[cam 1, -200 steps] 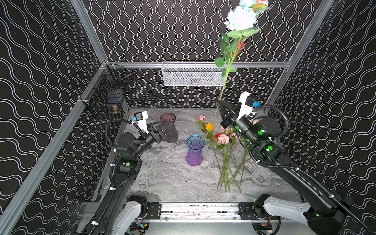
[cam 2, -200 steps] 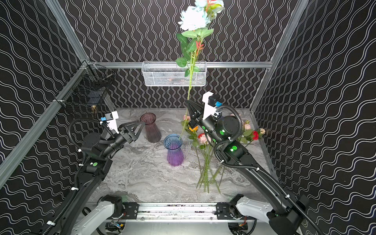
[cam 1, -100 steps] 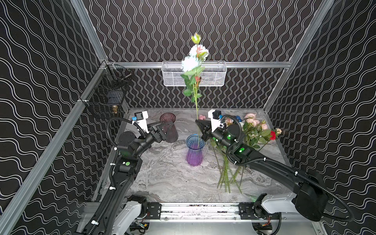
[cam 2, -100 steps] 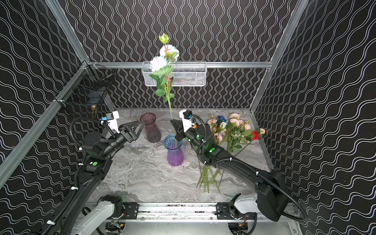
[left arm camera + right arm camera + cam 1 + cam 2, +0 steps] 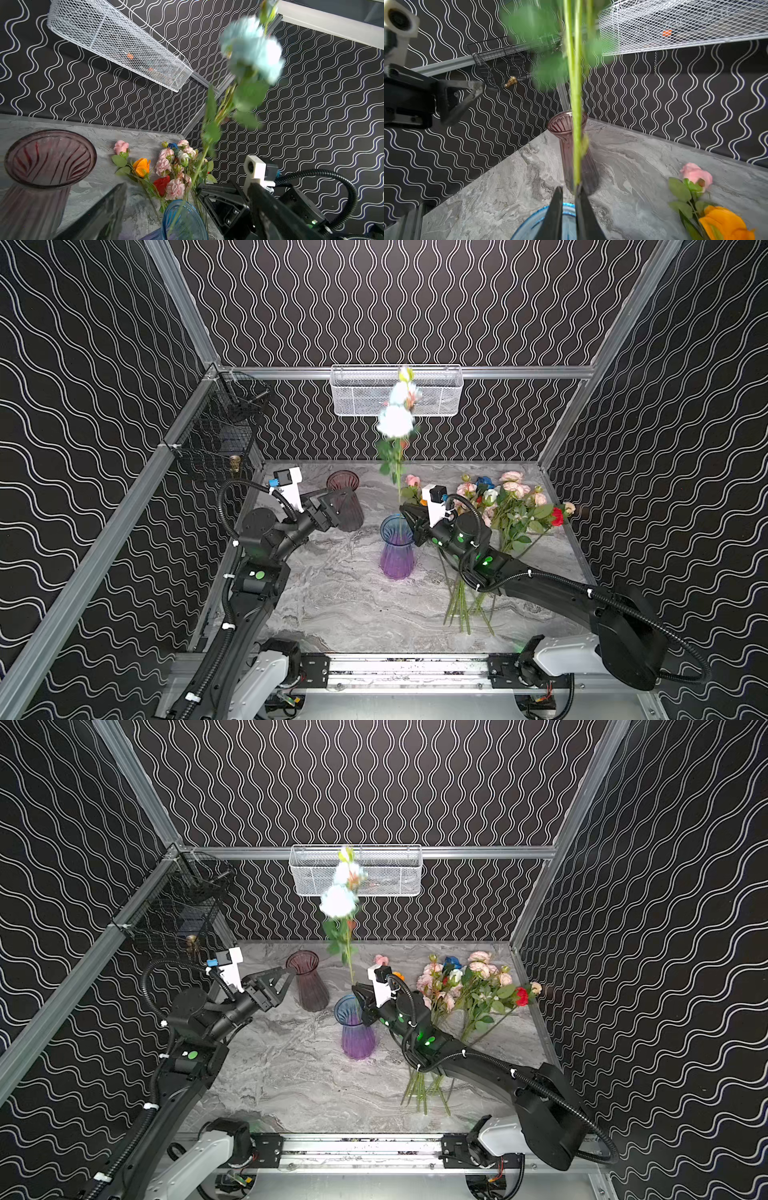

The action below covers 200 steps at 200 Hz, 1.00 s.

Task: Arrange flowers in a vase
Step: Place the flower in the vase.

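Surface of grey marble (image 5: 332, 614) bears unplaced pink, red, orange flowers (image 5: 515, 506) three o'clock of the blue-purple glass vase (image 5: 397, 560). One white spray (image 5: 395, 423) stands inside; right tool (image 5: 569, 188), barely parted, flanks its stem, grip unclear; left tool (image 5: 289, 979) gapes empty.

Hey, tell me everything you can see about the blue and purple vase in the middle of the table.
The vase is ribbed, translucent and glass-like: blue at the flared mouth, shading to purple toward the base, narrowed at the neck. It stands upright on the grey marbled table, near its middle. The green stem of a white-bloomed spray runs down into its mouth. The right pincer flanks that stem just above the rim; whether it grips is unclear.
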Motion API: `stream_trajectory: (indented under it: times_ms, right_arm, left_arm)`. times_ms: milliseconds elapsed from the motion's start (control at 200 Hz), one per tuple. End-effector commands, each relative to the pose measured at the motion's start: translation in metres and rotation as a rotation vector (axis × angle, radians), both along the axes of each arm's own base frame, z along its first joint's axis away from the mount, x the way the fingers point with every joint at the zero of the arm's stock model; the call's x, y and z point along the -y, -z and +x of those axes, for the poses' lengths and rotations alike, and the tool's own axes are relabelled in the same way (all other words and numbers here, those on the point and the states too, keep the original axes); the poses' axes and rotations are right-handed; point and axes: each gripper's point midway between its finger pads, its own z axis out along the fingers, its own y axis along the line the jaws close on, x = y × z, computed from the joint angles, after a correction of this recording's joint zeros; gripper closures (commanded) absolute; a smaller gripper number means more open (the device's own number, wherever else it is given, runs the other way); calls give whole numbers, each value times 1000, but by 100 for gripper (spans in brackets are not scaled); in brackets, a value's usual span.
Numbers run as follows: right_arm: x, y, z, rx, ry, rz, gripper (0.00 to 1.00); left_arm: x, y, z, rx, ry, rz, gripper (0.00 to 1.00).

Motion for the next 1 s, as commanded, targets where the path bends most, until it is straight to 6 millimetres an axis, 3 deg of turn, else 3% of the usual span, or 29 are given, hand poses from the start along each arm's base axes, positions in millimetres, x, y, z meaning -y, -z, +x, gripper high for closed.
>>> stream_trajectory:
  times_ms: [0,120,480,701,866,996]
  right_arm:
    - [4,-12,-2,32,8,51,78]
    - [5,-6,-6,14,-3,35,77]
    - [18,-16,-21,20,-1,60,76]
    - [33,-37,-31,-3,24,72,70]
    - [68,-34,-24,-50,173,-1,71]
    - [110,1,-10,-181,305,-53,74]
  left_arm:
    - [-2,-4,2,22,-17,7,5]
    - [-1,-3,3,14,-7,10,5]
    - [-2,-3,3,16,-6,4,5]
    - [-1,2,7,-10,-9,2,6]
    - [1,13,15,-75,-4,-3,7]
    - [14,25,20,-137,62,-24,8]
